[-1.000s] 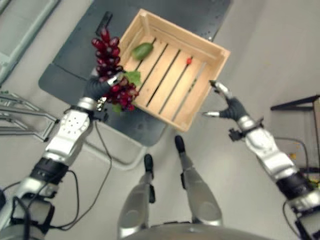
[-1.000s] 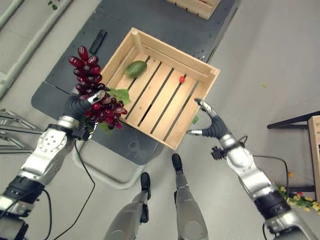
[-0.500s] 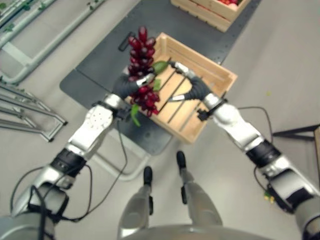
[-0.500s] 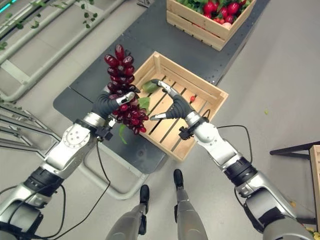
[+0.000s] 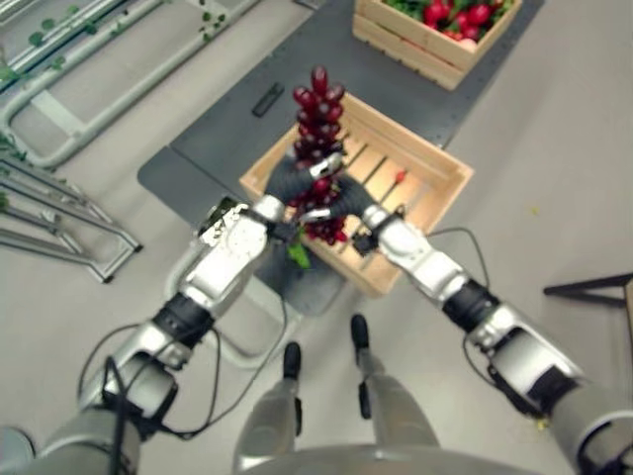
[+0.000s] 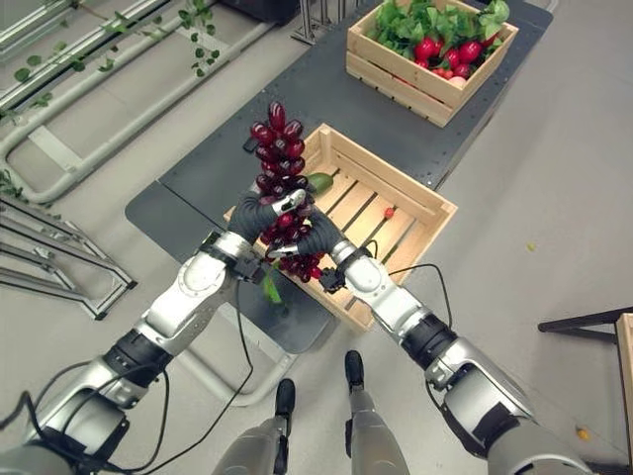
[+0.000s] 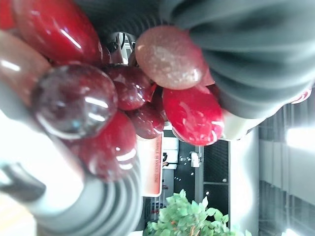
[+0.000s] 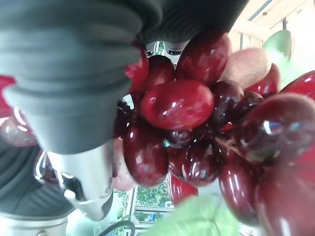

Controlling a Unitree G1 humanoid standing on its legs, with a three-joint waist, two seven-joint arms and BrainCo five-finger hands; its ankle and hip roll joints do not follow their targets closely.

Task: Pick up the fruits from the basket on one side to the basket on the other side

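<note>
The bunch of grapes (image 6: 282,188) is long and dark red, made of glossy oval berries, with a green leaf (image 6: 270,288) hanging from its lower end. It stands nearly upright in the air over the near left corner of the near crate (image 6: 420,203), held by the left hand. The left hand (image 6: 259,215) has its fingers curled round the middle of the bunch from the left side. The right hand (image 6: 315,237) presses against the lower part of the bunch from the right, its fingers still open about the berries (both wrist views show berries packed tight against the dark covers and silver fingers).

There are two wooden slatted crates on the dark grey platform (image 6: 188,168). The near crate holds one green fruit (image 6: 318,182) by its far left wall and one small red fruit (image 6: 390,212) lying on the slats toward the right. The far crate (image 6: 396,77) is heaped with red fruits (image 6: 447,47) and green leaves; they are too many and too crowded to count. One small black flat object (image 5: 267,99) lies on the platform to the left of the near crate. Grey metal railings (image 6: 59,148) run across the floor on the left.
</note>
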